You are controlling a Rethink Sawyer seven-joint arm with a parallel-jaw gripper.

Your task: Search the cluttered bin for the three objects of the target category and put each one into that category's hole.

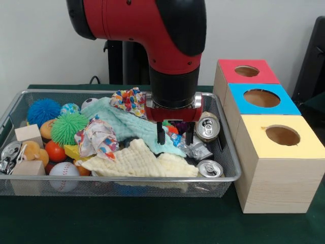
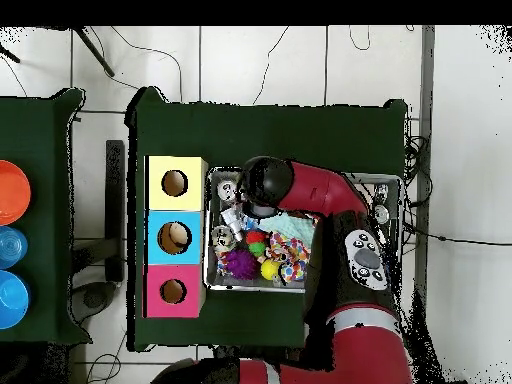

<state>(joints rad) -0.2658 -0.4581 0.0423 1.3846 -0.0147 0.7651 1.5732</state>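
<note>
Red/black arm comes down over the right part of the bin (image 1: 231, 175), a wide wire-mesh basket on the dark green worktop (image 1: 127, 218). Gripper (image 1: 175, 134) hangs low w/ its jaws spread, two dark fingers (image 1: 160, 135) apart and nothing between them, tips just above the clutter.

Right below/beside the tips lies a crumpled clear plastic bottle (image 1: 192, 148) w/ bits of blue label, approx. between the two silver cans: one can (image 1: 207, 127) at the bin's right wall, another can (image 1: 210, 169) in the front right corner. Probably one of the wanted bottles, but it's partly hidden by the fingers so hard to be sure. No other bottles can be made out.

Mid-bin is covered by cloths: a mint cloth (image 1: 122, 124), a pale yellow cloth (image 1: 139, 162) in front, patterned cloths (image 1: 96, 138) on top. Left side: blue spiky ball (image 1: 43, 111), green spiky ball (image 1: 69, 127), baseball (image 1: 64, 175), wooden blocks (image 1: 28, 134).

Three wooden boxes stand in a row touching, just right of the bin. Blue-top box (image 1: 284, 104) sits in the middle, its round hole (image 1: 261, 97) open, w/ red-top box (image 1: 228, 71) behind and yellow-top box (image 1: 310, 147) in front.

Overhead view: arm (image 2: 310, 195) spans the bin, hiding most of it.
</note>
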